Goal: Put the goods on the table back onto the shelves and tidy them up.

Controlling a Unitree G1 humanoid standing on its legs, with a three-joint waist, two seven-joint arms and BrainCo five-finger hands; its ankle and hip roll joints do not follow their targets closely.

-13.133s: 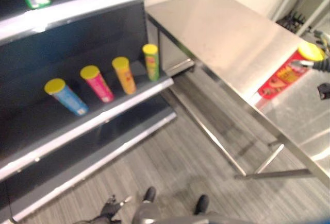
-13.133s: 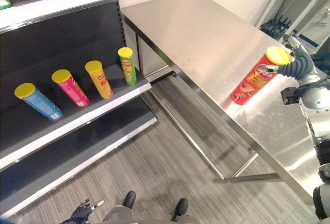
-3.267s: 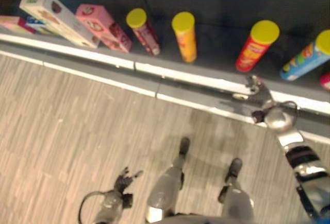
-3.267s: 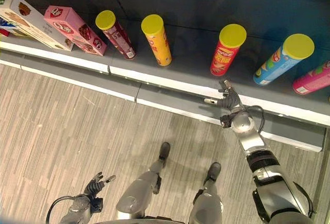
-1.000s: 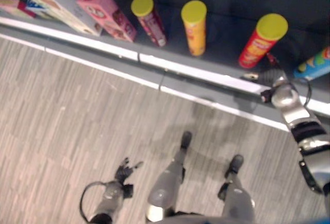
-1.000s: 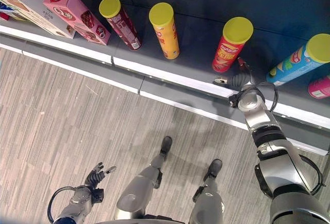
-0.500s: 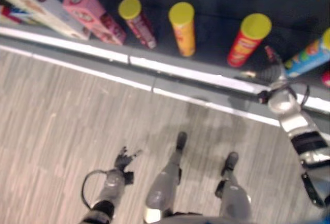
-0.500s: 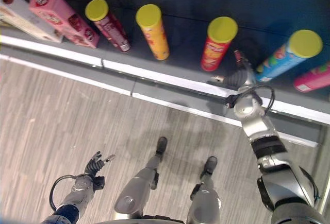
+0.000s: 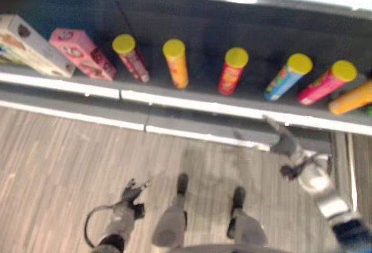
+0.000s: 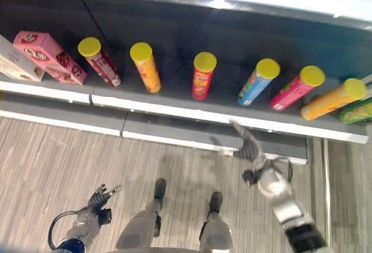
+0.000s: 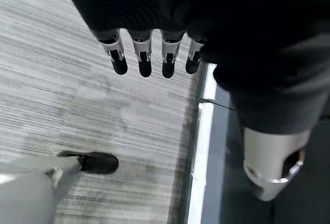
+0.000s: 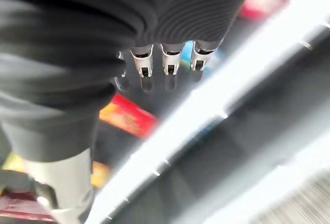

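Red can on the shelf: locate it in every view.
Left eye view: red can, third can from the left, upper centre.
Right eye view: same place, upper centre.
Right wrist view: probably the red blur past the fingers.
Shared landmark: white shelf edge before it.

white box (image 10: 13,60): cut off by the picture's edge, left of the pink box (image 10: 51,56)
green pack (image 10: 356,111): cut off, right of the orange can (image 10: 332,100)

It looks like a shop: a long dark metal shelf (image 10: 174,110) carries yellow-lidded snack tubes (image 10: 203,76) in a row, with pink and white boxes (image 10: 49,56) at 10 o'clock, above grey plank floor (image 10: 52,160).
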